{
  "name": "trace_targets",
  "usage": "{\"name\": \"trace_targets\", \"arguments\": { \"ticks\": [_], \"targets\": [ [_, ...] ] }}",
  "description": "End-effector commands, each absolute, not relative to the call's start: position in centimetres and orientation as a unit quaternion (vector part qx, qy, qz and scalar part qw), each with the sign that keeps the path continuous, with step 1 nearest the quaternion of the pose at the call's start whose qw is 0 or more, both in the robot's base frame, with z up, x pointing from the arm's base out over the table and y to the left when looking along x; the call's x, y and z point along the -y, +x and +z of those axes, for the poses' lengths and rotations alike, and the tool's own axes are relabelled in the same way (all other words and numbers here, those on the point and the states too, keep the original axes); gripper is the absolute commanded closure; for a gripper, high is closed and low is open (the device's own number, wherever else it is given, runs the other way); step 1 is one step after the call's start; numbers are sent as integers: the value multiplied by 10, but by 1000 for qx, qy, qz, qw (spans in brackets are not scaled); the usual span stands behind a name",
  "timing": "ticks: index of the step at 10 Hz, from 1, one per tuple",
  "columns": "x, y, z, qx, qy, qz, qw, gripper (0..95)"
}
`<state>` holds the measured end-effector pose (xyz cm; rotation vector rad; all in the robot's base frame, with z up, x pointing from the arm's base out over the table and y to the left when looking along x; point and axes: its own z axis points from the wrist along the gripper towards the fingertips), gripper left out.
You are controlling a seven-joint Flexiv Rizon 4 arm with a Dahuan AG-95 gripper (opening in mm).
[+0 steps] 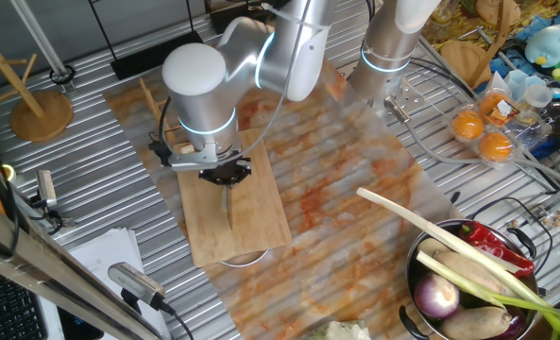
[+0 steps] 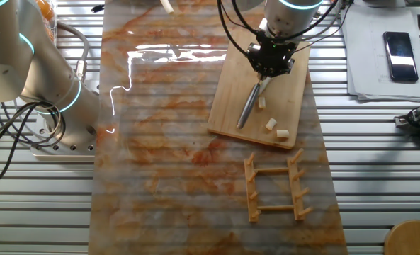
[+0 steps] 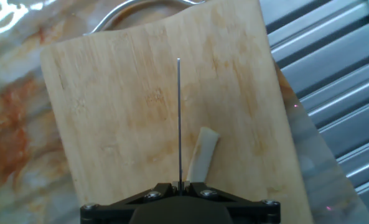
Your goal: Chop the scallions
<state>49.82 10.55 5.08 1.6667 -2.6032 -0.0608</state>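
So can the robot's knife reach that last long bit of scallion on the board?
Probably yes. The gripper holds the knife right beside the scallion piece on the cutting board, and nothing lies between them.

Cream scallions [image 3: 201, 153], tan board [image 3: 116, 112], orange-streaked mat [image 2: 167, 142].

arm: silver-white, jointed, bent at the elbow, wrist turned straight down over the table. gripper [image 1: 225, 176]: black, two-finger, pointing downward, jaws closed tight on the knife [image 2: 248, 104], whose blade runs forward from between them, seen edge-on in the hand view.
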Motion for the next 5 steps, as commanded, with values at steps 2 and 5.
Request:
{"name": "trace_targets", "arguments": {
  "ticks": [2,5],
  "targets": [
    [-107,501,50,834,552,-11,18,950],
    [-110,504,52,813,582,10,9,950]
  ]
}}
